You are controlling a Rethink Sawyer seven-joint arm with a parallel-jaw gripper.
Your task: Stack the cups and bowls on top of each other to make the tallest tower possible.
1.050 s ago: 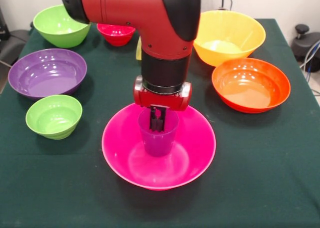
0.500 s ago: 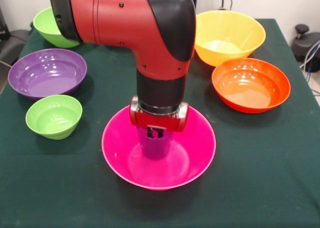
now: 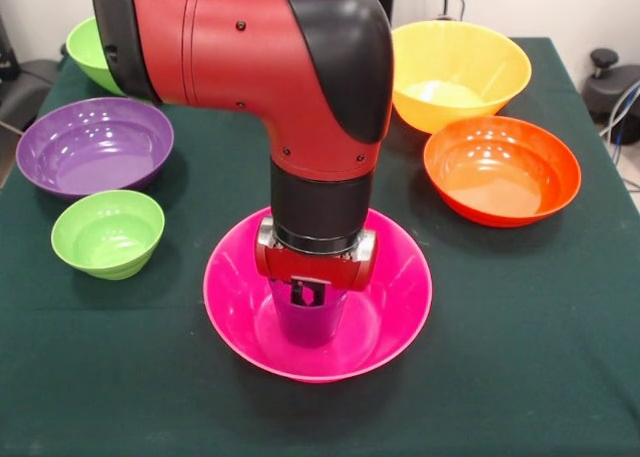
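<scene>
One view only is coming through to me, the front one. Item: purple cup (image 3: 308,322), standing upright in the middle of the large pink bowl (image 3: 400,302), which I am reading as the tower's base. Item: gripper (image 3: 308,293), reaching down into the cup's mouth; whether the jaws are gripping the cup or are parted I cannot tell, the wrist hiding them. Items waiting well apart on the surface (image 3: 530,377), presumably for later tiers: purple bowl (image 3: 92,144), small green bowl (image 3: 107,232), orange-red bowl (image 3: 502,169), yellow-orange bowl (image 3: 460,72), and another green bowl (image 3: 88,49) showing partly behind the arm. Surface: dark green cloth. Room: pale wall behind, cables and dark gear sitting at the right edge.
</scene>
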